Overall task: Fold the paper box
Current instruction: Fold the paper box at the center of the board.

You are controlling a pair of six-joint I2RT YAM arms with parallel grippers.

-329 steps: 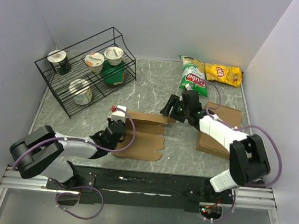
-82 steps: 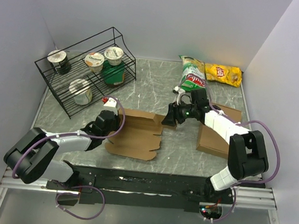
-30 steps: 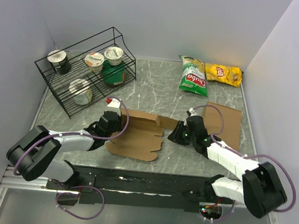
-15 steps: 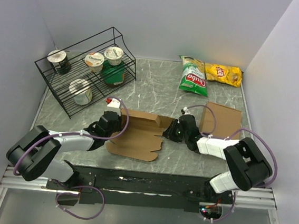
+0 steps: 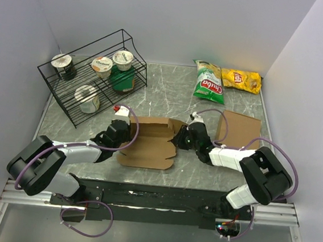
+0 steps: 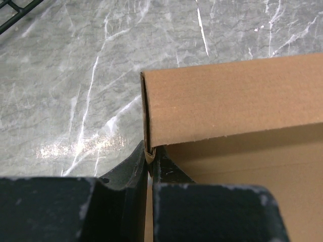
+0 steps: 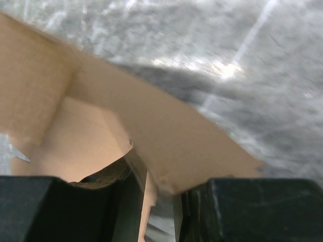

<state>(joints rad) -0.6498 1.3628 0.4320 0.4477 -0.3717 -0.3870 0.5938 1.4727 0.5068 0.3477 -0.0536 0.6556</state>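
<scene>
The paper box (image 5: 147, 145) lies on the marble table, its back wall and side flaps raised. My left gripper (image 5: 124, 131) is at its left edge. In the left wrist view the gripper (image 6: 150, 156) is shut, pinching the folded corner of the box wall (image 6: 227, 96). My right gripper (image 5: 180, 137) is at the box's right flap. In the right wrist view the jaws (image 7: 161, 201) stand a little apart, straddling the flap (image 7: 166, 141). Table shows in the gap beside the card.
A plain brown cardboard slab (image 5: 240, 128) lies behind the right arm. A black wire rack (image 5: 91, 80) with yogurt cups stands at the back left. A green chip bag (image 5: 209, 83) and a yellow one (image 5: 241, 80) lie at the back right.
My right gripper closed partway on the box's right flap, which now stands up. The box has shifted slightly. My left gripper keeps its pinch on the left wall.
</scene>
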